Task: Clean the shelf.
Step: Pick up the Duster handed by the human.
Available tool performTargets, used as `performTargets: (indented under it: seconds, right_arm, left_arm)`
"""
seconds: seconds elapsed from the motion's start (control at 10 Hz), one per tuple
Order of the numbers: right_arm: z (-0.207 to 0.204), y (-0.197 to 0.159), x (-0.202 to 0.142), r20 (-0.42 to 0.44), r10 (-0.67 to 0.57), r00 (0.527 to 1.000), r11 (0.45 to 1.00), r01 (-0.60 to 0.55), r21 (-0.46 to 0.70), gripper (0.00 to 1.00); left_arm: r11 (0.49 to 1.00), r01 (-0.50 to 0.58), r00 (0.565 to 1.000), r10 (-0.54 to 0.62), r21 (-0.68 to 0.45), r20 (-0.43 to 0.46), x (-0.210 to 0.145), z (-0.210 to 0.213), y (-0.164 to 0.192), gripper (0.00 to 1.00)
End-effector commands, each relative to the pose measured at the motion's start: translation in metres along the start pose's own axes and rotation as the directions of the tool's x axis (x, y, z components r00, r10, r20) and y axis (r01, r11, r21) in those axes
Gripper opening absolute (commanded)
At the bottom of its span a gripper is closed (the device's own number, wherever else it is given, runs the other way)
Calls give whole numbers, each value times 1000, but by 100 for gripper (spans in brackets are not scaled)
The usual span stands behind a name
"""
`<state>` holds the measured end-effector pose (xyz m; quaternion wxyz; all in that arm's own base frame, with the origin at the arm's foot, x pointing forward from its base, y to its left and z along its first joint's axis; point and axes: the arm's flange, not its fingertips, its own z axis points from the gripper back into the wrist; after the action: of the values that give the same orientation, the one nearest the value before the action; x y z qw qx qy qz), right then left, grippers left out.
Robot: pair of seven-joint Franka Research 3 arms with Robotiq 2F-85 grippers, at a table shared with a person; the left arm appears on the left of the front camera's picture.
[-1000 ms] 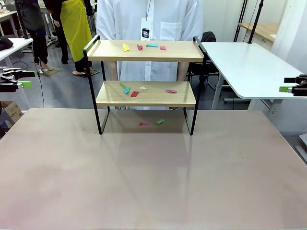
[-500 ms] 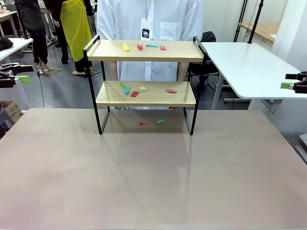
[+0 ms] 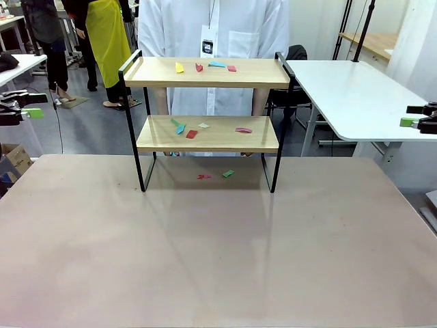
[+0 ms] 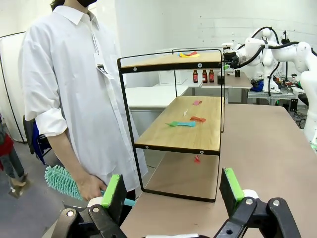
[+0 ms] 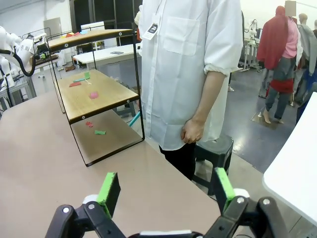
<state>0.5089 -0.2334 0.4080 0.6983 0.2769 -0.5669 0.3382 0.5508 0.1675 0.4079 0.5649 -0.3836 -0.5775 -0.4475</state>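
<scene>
Saw a large beige tabletop (image 3: 218,260) across the lower frame. Noted a white table (image 3: 348,96) at middle right, grey floor (image 3: 89,133) at middle left, a cardboard box (image 3: 15,159) at the left edge, and black poles (image 3: 364,27) at upper right.

The shelf (image 3: 254,141) had pale wood-grain boards in a black frame, strewn with yellow, red, blue, pink and green scraps (image 3: 192,134), above a beige tabletop (image 3: 218,253), beside a person's white shirt (image 3: 177,27) and teal duster (image 4: 62,181).
</scene>
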Motion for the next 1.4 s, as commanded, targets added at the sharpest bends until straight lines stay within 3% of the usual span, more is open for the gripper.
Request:
performTargets:
  seconds: [0.0,1.3]
  right_arm:
    - [-1,1,3,-8,0,1000,1000,0,0,100]
    - [-1,1,3,-8,0,1000,1000,0,0,100]
  left_arm:
    - [1000,6,1000,-6,-2,-1,3,0,0,100]
    - [1000,6,1000,-6,-2,-1,3,0,0,100]
